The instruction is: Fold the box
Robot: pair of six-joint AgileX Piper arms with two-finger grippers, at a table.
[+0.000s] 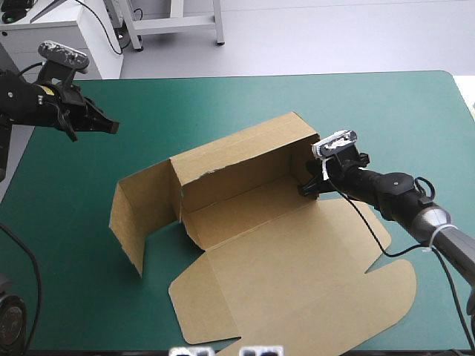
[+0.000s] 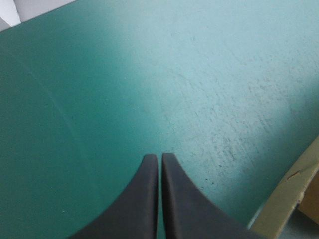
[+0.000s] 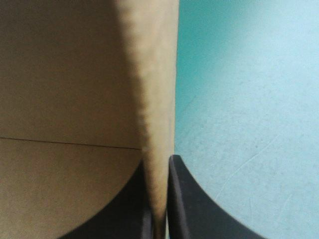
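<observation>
From where I stand, the right gripper [image 1: 307, 189] has its fingertips tucked against the end of the raised back wall of the box [image 1: 245, 222], so from above the tips are hard to make out. Its own camera settles it: the black fingers [image 3: 189, 209] are pinching a thin upright edge of brown board. Board fills everything on one side of them, and bare teal-green cover [image 3: 249, 99] lies on the other. The box sits mid-table with the back wall and both side walls standing. One side wall is at the end held by the right gripper, and the broad lid lies flat, running close to the table's near edge. The left gripper [image 1: 111, 126] hangs well apart from the box, its fingers pressed together in a point. Open cover spreads ahead of and under it. Only a cut-off sliver of board shows off to its side.
</observation>
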